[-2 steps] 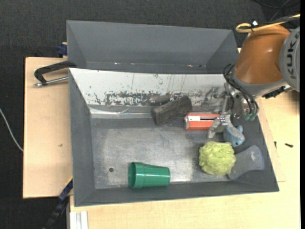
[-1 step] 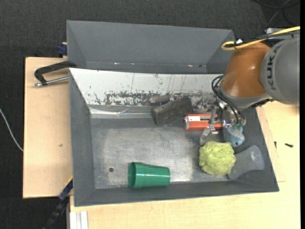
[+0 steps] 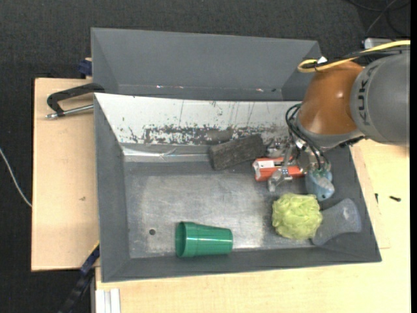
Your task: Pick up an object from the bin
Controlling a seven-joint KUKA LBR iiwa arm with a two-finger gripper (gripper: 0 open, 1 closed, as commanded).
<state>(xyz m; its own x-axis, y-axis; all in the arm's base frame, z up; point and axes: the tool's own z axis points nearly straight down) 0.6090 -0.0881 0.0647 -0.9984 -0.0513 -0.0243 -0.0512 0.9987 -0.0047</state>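
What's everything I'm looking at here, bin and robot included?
Bin: one, grey metal, centre.
Cup: one, green, on its side, bin front.
Ball: one, yellow-green, crumpled, front right.
Block: one, dark grey, by back wall.
Box: one, red-orange, small, right of middle.
Blue thing: one, pale blue, by right wall; kind unclear.
Grey thing: one, pale grey, front right corner.
Arm: one, grey with orange cover, from right.
End effector: one, dark, beside the box.

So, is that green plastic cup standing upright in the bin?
No, the green plastic cup lies on its side on the floor of the grey metal bin, near the front wall.
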